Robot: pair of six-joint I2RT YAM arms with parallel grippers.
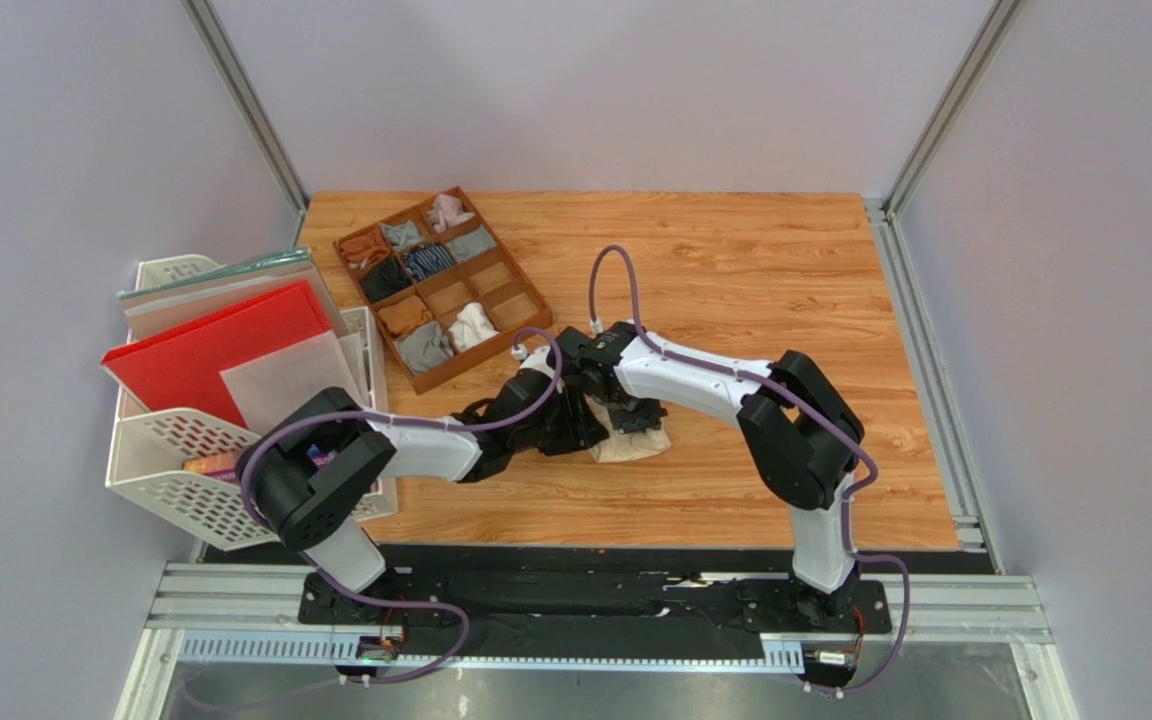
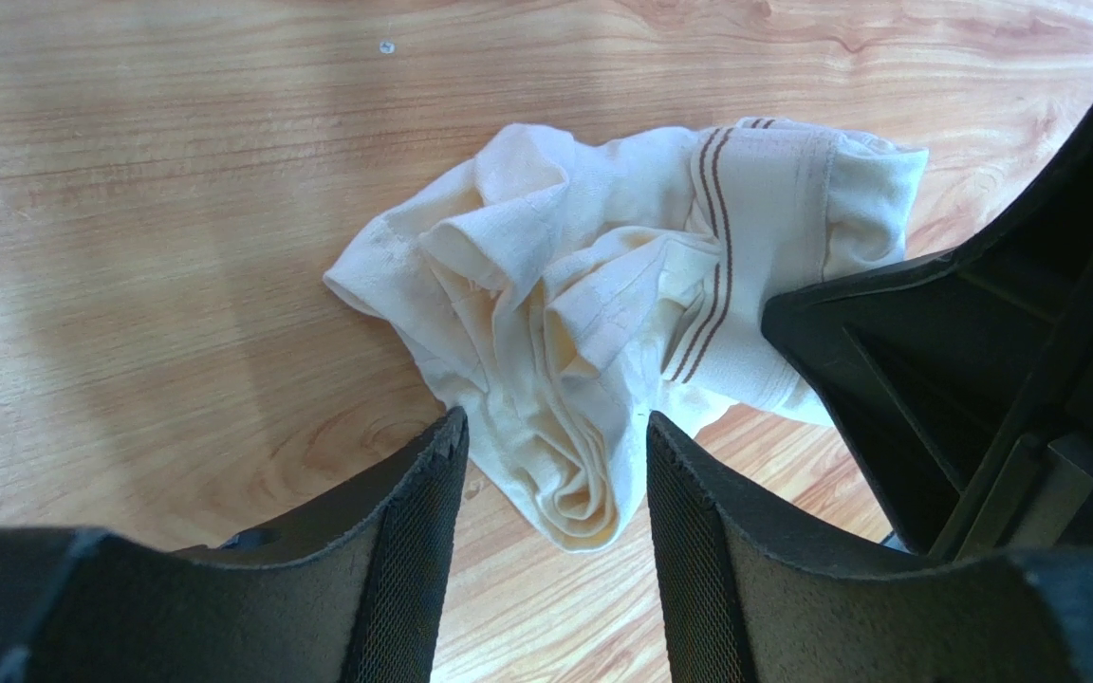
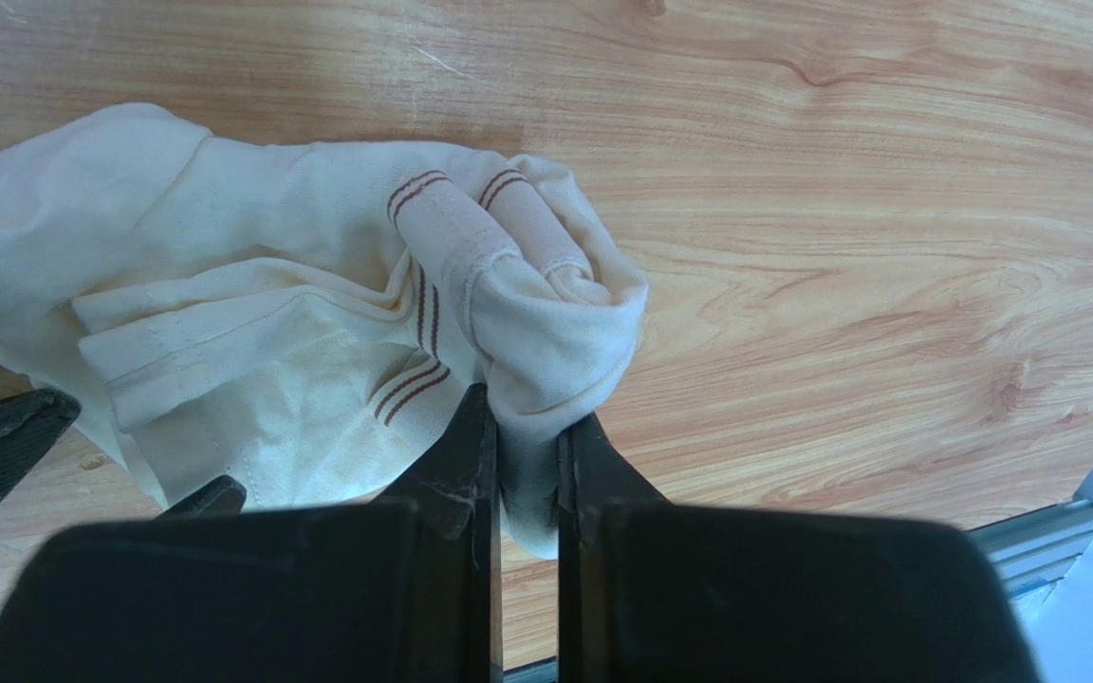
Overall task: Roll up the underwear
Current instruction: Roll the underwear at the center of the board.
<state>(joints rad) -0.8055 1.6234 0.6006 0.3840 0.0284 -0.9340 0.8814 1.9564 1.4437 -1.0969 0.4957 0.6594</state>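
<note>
On the wooden counter (image 1: 778, 285) near the divided tray (image 1: 506, 258), the crumpled cream underwear (image 2: 581, 285) stretches from the right hand (image 3: 524, 413), pinching cloth beside its waistband, to the spread-fingered left hand (image 2: 555, 427).

a light wooden table top (image 1: 778, 300) with a strong brown grain fills the middle of the cell. plain pale lilac-grey walls (image 1: 582, 90) close it in at the back and on both sides. slim aluminium posts (image 1: 244, 98) run up the two back corners. a grey metal rail (image 1: 597, 608) runs along the table's near edge. at the left edge leans a white perforated basket (image 1: 184, 480) holding a red board (image 1: 214, 360); a wooden compartment tray (image 1: 507, 258) sits at the back left. the light is soft and even.
</note>
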